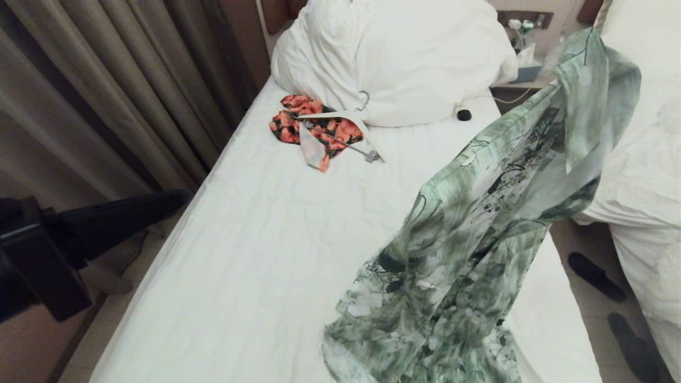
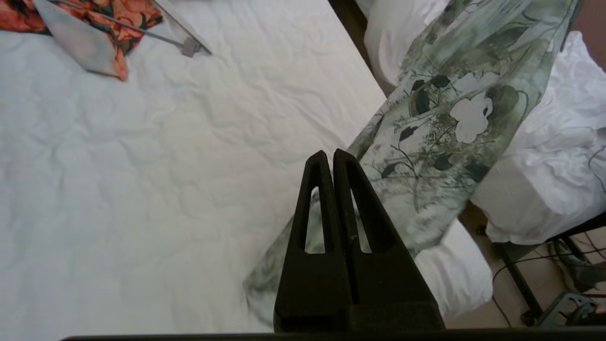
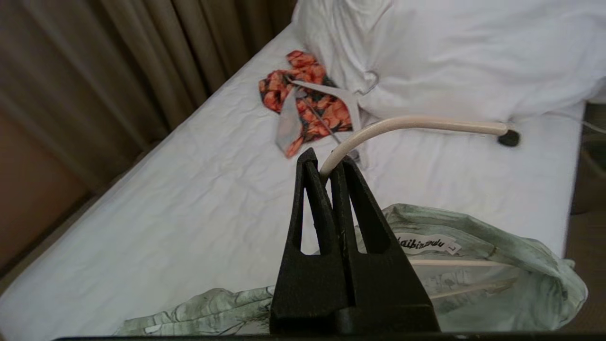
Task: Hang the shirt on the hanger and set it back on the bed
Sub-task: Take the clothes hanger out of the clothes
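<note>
My right gripper [image 3: 326, 173] is clamped on the hook of the hanger [image 3: 416, 126], a thin cream wire that curves up out of the closed fingers. The shirt [image 1: 479, 234] is on that hanger: in the right wrist view its collar with the white neck label [image 3: 426, 244] sits just below the fingers, and the hanger's arms show through the thin green fabric. In the head view the shirt hangs in the air over the right edge of the bed [image 1: 255, 255], its lower hem trailing onto the sheet near the foot-end right corner. My left gripper [image 2: 331, 158] is fully closed with nothing between the fingers, near the bed's left edge, across the bed from the draped shirt. Near the head of the bed, against the pillow heap [image 1: 393, 58], lies an orange-red floral garment [image 1: 314, 127] with a white hanger [image 1: 351, 135] on it. Containers: not noted.
</note>
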Tool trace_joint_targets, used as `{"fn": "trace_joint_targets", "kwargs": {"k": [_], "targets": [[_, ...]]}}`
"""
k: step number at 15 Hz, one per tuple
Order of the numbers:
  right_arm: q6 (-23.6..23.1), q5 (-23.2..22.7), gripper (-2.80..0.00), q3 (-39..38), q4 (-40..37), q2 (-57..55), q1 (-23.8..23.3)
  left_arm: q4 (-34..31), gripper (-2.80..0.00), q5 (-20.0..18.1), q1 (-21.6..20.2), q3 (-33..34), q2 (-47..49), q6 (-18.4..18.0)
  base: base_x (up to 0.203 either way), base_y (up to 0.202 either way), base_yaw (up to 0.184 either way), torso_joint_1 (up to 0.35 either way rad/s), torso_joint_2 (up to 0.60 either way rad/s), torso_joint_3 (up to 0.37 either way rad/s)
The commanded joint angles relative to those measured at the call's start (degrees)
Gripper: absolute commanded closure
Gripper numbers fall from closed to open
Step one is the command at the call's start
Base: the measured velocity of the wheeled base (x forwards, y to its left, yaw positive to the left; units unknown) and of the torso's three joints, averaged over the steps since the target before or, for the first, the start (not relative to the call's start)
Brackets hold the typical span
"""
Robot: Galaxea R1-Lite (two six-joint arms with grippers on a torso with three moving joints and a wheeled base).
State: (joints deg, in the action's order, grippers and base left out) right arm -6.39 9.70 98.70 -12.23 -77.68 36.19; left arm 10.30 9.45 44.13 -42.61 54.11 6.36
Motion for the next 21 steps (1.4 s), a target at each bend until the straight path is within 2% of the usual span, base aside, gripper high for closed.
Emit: {"fn": "trace_joint_targets", "kwargs": {"k": [1,4,7,13,17,21], "targets": [[-0.12,0.05,0.00,-0.08,-0.08,-0.10,-0.24,0.07,0.00,0.04,-0.36,-0.02,-0.59,0.05,0.000,0.000,0.000,0.160,-0.40,-0.245],[-0.21,0.10,0.00,-0.35,0.24,-0.10,-0.59,0.16,0.00,-0.13,-0.36,0.15,-0.41,0.05,0.000,0.000,0.000,0.157,-0.36,-0.211],[-0.99,0.05,0.00,-0.63,4.58,-0.48,-1.98,0.16,0.00,-0.13,-0.28,-0.81,-0.50,-0.03,0.000,0.000,0.000,0.148,-0.35,-0.200],[-1.96,-0.12,0.00,-1.31,7.57,-0.28,-1.91,0.16,0.00,-0.13,-0.16,-0.55,-0.32,-0.04,0.000,0.000,0.000,0.149,-0.33,-0.187],[-1.90,0.13,0.00,-2.58,7.19,0.43,-1.97,-0.18,0.00,-0.31,0.14,0.21,0.68,0.05,0.000,0.000,0.000,0.073,-0.17,-0.094],[-1.32,3.88,0.00,-3.11,7.46,0.18,-2.77,1.17,0.00,-0.24,3.63,0.63,6.99,0.08,0.000,0.000,0.000,0.000,0.00,0.000]]}}
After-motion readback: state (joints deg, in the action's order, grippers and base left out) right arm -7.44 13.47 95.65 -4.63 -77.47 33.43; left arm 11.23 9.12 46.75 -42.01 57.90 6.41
